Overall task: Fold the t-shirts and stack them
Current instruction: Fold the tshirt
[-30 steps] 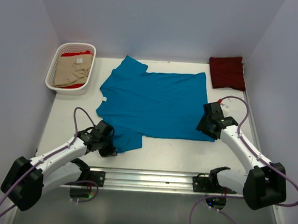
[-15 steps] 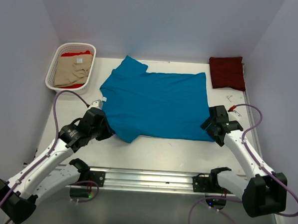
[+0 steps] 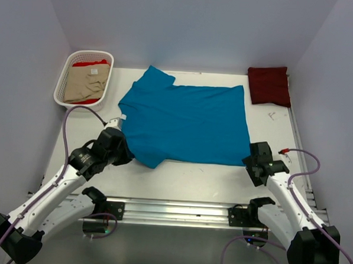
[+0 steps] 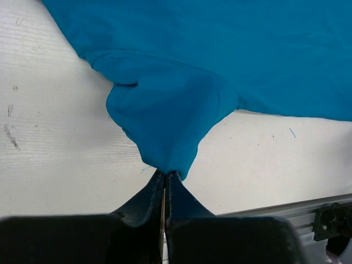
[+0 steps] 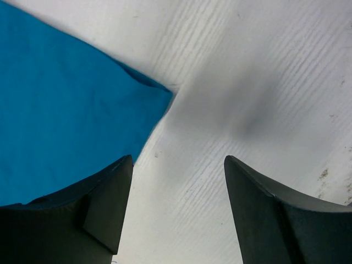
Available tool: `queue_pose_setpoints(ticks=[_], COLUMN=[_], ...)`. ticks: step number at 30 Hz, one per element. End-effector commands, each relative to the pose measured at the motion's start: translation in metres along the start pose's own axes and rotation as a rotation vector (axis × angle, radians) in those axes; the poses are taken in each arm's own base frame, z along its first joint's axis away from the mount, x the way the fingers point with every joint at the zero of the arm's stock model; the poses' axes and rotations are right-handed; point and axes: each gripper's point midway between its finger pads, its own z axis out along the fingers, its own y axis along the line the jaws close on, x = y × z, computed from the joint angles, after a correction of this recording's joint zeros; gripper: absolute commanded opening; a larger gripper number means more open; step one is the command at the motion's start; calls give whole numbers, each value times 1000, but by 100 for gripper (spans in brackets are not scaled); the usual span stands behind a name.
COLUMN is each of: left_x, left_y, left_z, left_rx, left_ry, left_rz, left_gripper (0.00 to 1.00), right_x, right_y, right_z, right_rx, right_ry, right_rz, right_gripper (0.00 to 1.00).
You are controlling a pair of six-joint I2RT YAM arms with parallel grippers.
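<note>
Teal-blue t-shirt (image 3: 186,123) lies spread flat across the middle of the white table (image 3: 209,178), its collar end toward the left and its hem toward the right. The left gripper (image 3: 123,153) sits at the shirt's near-left edge with its jaws pressed together on the tip of the near sleeve (image 4: 165,115). In the left wrist view that sleeve is drawn into a soft, bunched point that runs straight down into the pinch (image 4: 165,179), and the cloth just behind it is puckered into a small fold. The right gripper (image 3: 252,162) is at the shirt's near-right end, jaws wide apart and holding nothing. From its own camera, the hem corner (image 5: 165,93) lies flat on the table just beyond the gap between the fingers (image 5: 179,162), with one finger over the blue cloth and the other over bare table; whether either fingertip touches the surface I can't make out. A dark maroon t-shirt (image 3: 269,85) sits folded in the far right corner, well apart from the teal one. In the far left corner stands a white slotted basket (image 3: 60,87), with a beige t-shirt (image 3: 84,84) lying on top of a red t-shirt (image 3: 91,62) inside it.
</note>
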Motion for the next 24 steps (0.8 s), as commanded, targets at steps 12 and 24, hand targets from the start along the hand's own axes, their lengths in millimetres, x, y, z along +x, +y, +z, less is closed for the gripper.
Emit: queue_pose_setpoints(ticks=[12, 24], left_x=[-5, -2], left_y=[-7, 0], left_z=[1, 1], left_rx=[24, -4], left_ry=[-15, -8], left_rz=[15, 4], left_gripper=[0, 0], right_x=[-18, -21], right_y=[-3, 22], right_z=[31, 43], right_rx=[105, 53], right_ry=[-142, -140], right_rz=[75, 10], right_gripper=[58, 57])
